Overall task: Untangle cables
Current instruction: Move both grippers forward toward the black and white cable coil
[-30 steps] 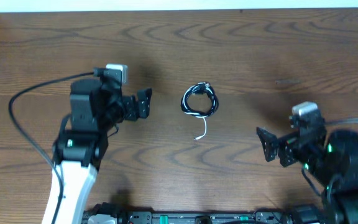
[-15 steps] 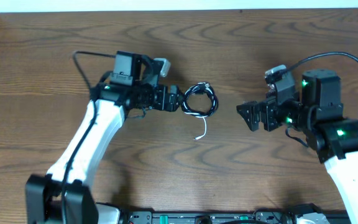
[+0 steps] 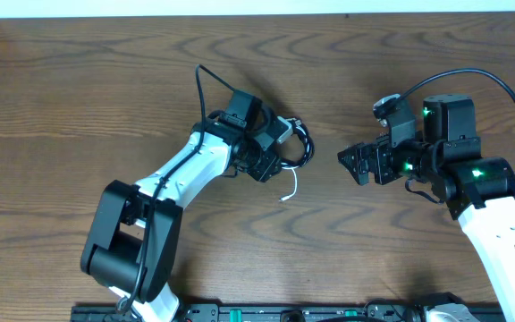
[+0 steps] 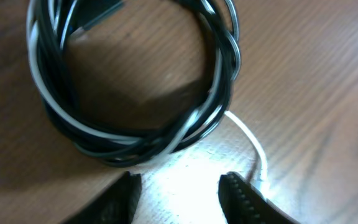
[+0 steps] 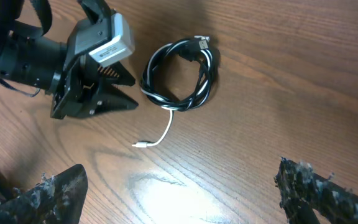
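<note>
The black and white cables lie wound together in one small coil at the table's middle. A loose white tail trails toward the front. My left gripper is at the coil's left front edge. In the left wrist view the coil fills the top, and the white tail runs past the right fingertip. The left gripper is open over bare wood just short of the coil. My right gripper is open, off to the coil's right. From the right wrist the coil lies far ahead of the right gripper.
The brown wooden table has a pale wall strip along its far edge. A thick black arm cable loops up behind the left arm, and another arcs over the right arm.
The left arm has swung right until its gripper reaches the coil, and its jaws have narrowed. The right arm has barely shifted since half a second ago.
</note>
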Robot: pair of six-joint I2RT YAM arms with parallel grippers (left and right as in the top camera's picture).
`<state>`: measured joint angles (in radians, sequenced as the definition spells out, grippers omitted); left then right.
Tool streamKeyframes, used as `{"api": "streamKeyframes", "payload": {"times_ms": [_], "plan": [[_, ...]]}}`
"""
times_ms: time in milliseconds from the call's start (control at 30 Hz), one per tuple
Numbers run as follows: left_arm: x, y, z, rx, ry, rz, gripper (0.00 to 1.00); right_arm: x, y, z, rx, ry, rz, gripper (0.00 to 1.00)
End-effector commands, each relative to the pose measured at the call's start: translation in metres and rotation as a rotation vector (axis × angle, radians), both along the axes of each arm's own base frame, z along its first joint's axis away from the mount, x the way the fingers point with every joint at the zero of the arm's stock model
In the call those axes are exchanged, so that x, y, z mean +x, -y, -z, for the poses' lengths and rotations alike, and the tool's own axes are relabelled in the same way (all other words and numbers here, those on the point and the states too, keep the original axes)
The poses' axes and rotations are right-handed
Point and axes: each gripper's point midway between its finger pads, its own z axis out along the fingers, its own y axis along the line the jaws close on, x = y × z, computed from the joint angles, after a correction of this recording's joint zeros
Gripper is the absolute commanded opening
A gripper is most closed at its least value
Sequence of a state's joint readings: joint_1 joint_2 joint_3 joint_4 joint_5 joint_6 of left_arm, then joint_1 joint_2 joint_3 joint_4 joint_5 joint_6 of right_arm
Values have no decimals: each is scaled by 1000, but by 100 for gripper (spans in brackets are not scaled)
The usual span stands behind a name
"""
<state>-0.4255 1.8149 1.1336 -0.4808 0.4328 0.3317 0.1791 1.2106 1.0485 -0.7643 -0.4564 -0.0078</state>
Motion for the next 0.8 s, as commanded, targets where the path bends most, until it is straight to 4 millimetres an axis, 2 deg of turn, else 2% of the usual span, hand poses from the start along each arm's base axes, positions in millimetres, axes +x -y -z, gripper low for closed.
{"api": "streamKeyframes", "payload": {"times_ms": [0, 300, 467, 633, 767], "plan": [[14, -4, 7, 59, 97, 108, 39, 1, -4, -7, 10, 16, -18, 94], [19, -1, 13, 70, 163, 213, 36, -1, -3, -5, 8, 3, -18, 98], [12, -2, 22, 77, 160, 237, 35, -1, -3, -5, 7, 3, -18, 99], [8, 7, 22, 77, 179, 286, 35, 0, -3, -5, 8, 6, -18, 99], [6, 1, 40, 120, 152, 299, 35, -1, -3, -4, 7, 1, -18, 99]]}}
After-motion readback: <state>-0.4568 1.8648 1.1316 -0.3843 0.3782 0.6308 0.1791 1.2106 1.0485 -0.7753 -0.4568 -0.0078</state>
